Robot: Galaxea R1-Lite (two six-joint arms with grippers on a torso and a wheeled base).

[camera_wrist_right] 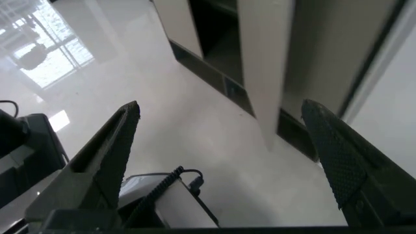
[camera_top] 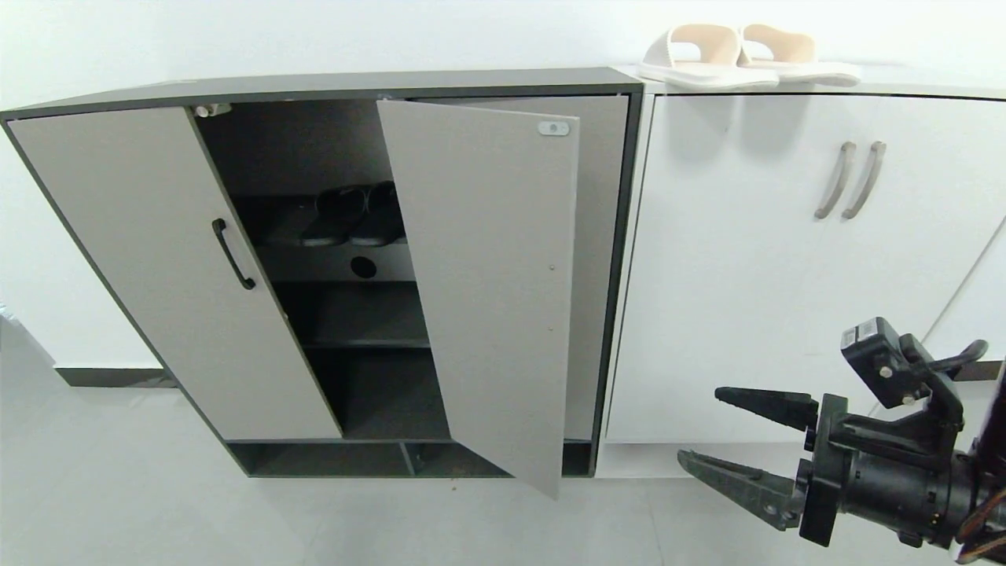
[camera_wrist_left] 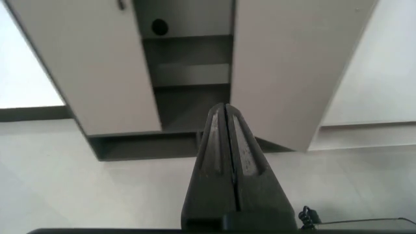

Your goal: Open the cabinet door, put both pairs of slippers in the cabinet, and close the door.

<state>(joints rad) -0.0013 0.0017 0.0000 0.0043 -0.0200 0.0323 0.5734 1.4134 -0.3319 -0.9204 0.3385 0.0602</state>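
Note:
The grey cabinet [camera_top: 314,82] stands with its right door [camera_top: 483,283] swung half open and its left door [camera_top: 149,267] shut. A black pair of slippers [camera_top: 354,216] lies on the upper shelf inside. A white pair of slippers [camera_top: 743,55] rests on top of the white cabinet [camera_top: 786,259] to the right. My right gripper [camera_top: 703,428] hangs open and empty low at the right, in front of the white cabinet, fingers pointing toward the open door [camera_wrist_right: 263,65]. My left gripper [camera_wrist_left: 225,123] is shut and empty, low in front of the grey cabinet's open bay [camera_wrist_left: 188,84].
The white cabinet has two curved handles [camera_top: 853,181]. Bare pale floor [camera_top: 157,503] stretches in front of both cabinets. The lower shelves [camera_top: 361,330] of the grey cabinet hold nothing. A cable and dark equipment [camera_wrist_right: 39,149] lie on the floor.

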